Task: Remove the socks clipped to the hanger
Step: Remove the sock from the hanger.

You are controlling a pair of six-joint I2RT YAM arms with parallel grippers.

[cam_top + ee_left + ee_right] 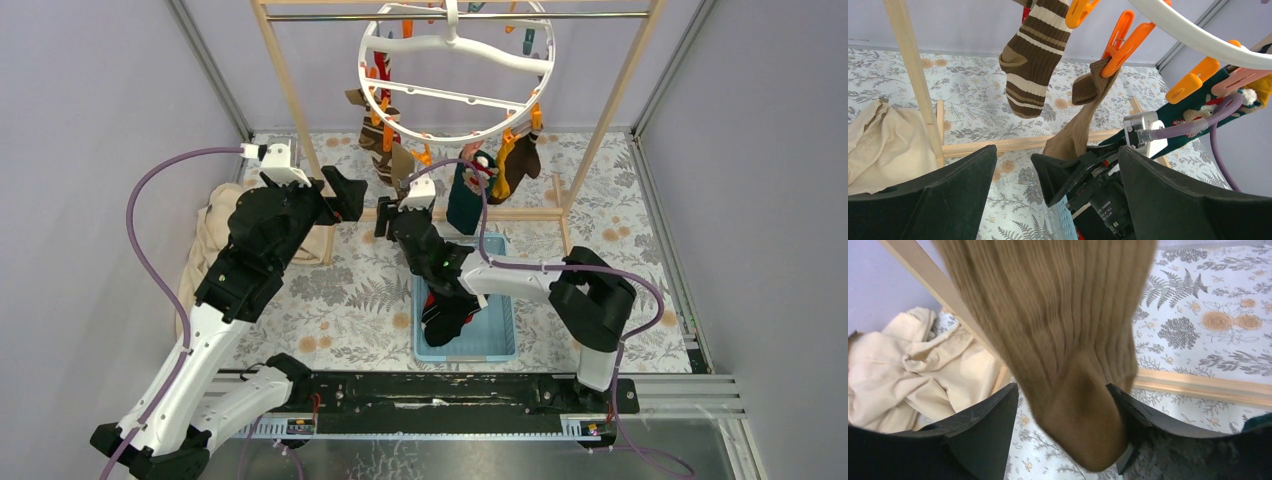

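You're partway through. Some socks (447, 315) already lie in the blue slotted bin (500, 347) well below the hanger (460, 97), but several remain clipped. At least five hang from its near rim: a brown-and-cream striped one (1035, 55), a tan ribbed one (1063, 340), a dark green patterned one (465, 195) and a mustard and a brown one to the right.

Your right gripper (1062, 387) is under the hanger's near rim. Its jaws stand apart on either side of the tan sock's toe and, as far as I can judge, are not pinching it. Your left gripper (345, 195) waits to the hanger's lower left, spread wide and holding nothing.

The hanger is a hard white plastic ring with wavy cross bars. The orange clips (1120, 42) are smooth, sprung plastic that bite the cuffs. The tan sock is a soft, thick rib knit with a rounded toe, and it should stretch before the clip lets go.
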